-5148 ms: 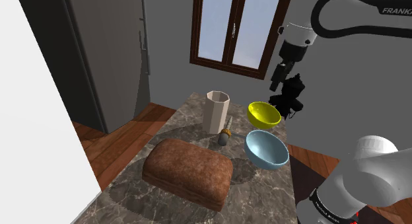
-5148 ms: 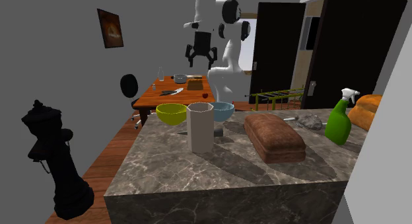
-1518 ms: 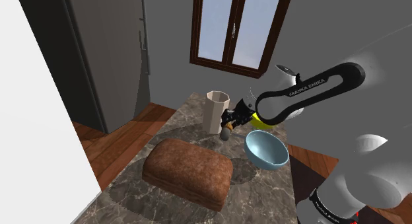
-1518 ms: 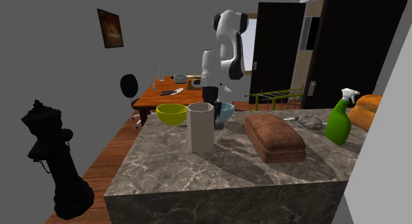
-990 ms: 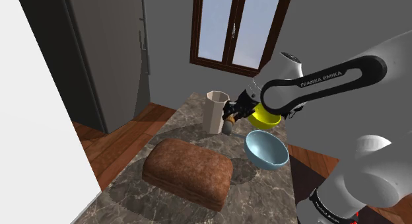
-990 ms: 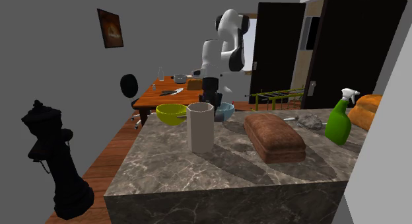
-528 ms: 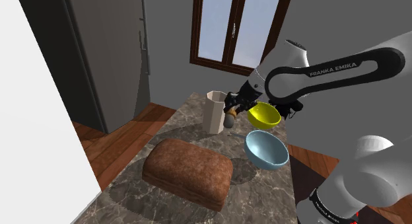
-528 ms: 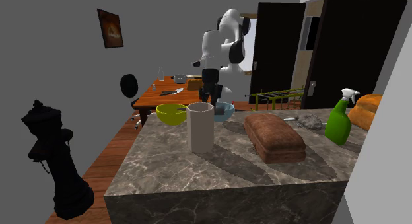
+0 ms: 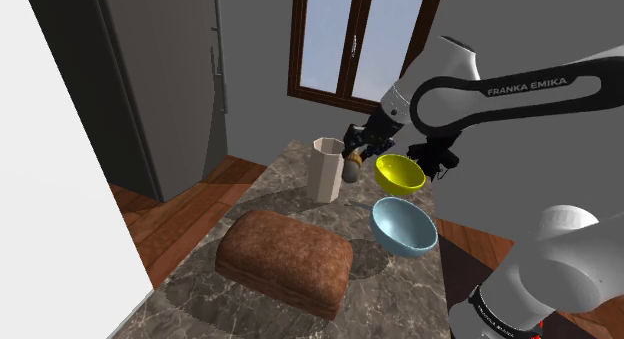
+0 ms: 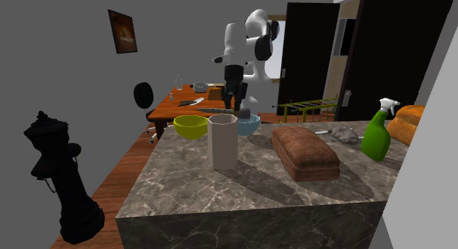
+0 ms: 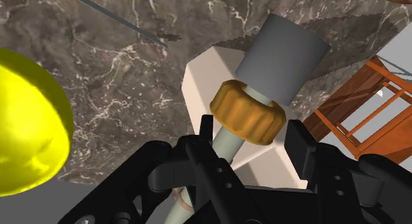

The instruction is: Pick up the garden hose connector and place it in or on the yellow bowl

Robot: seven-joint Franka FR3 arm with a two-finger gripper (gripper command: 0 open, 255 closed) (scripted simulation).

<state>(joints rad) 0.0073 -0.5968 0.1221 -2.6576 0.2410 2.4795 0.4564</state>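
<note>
A white faceted cup (image 9: 328,169) stands at the far end of the marble counter (image 9: 200,287); the yellow bowl (image 9: 400,174) sits just to its right in the shoulder view; a pale blue bowl (image 9: 404,227) lies nearer, just beside the yellow one; a brown loaf (image 9: 286,260) lies nearer still, toward that view's left. The gripper (image 9: 354,152) hangs between cup and yellow bowl, about level with the cup's rim; its fingers (image 11: 304,147) are drawn in on the pale stem of the garden hose connector (image 11: 249,112), whose orange ring and grey barrel point sideways from the hand; the connector is clear of the counter, and in the wrist view the cup lies right under it, the yellow bowl off to one side.

A green spray bottle (image 10: 377,135) stands at the counter's right end in the second exterior view; the wood floor (image 9: 170,222) surrounds the counter; a dark-framed window (image 9: 350,42) is on the far wall; a tall grey cabinet (image 9: 160,77) stands at the shoulder view's left; a black statue (image 10: 62,181) stands on the floor at the second exterior view's near left; a wooden table (image 10: 192,102) stands far behind.

Five seconds ago the connector lay on the counter between cup and blue bowl, with the gripper open high over the yellow bowl; half a second ago the held connector was lower, beside the cup's wall.
</note>
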